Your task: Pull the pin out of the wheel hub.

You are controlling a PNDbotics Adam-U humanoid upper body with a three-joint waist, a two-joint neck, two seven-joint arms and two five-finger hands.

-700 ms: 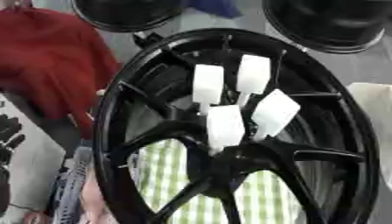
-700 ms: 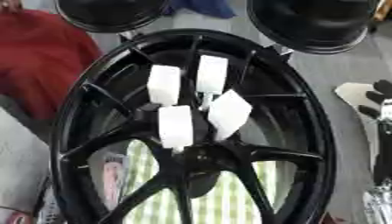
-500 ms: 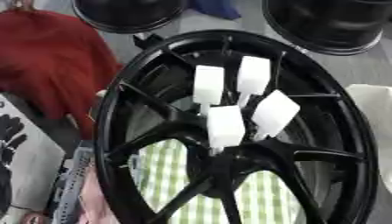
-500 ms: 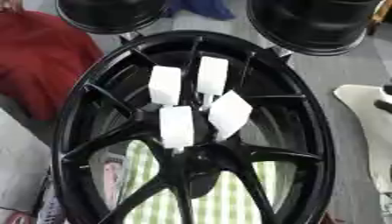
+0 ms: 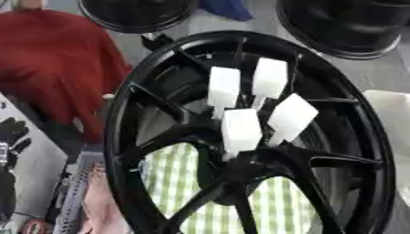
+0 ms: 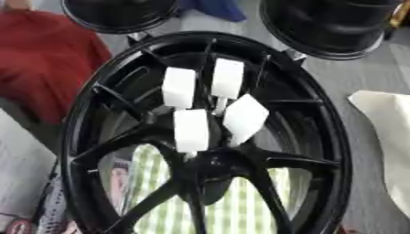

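Left hand (image 5: 11, 137): at nine o'clock, black, low at the frame edge, well apart from the wheel; whether its fingers are apart or together, cannot tell.
Wheel hub (image 5: 240, 171): centre of a black spoked wheel (image 6: 80, 119) tilted toward the viewer, presumably so the pins face the arms.
Pins (image 5: 240, 130): four white block-headed pins, clustered just above the hub toward twelve o'clock, stems pointing into it; all appear seated.
Checked cloth (image 5: 180, 183): green and white, seen through the spokes.
Right hand: in neither view.
Hidden: the pin stems' ends; the wheel's lower rim is cut off at six o'clock.
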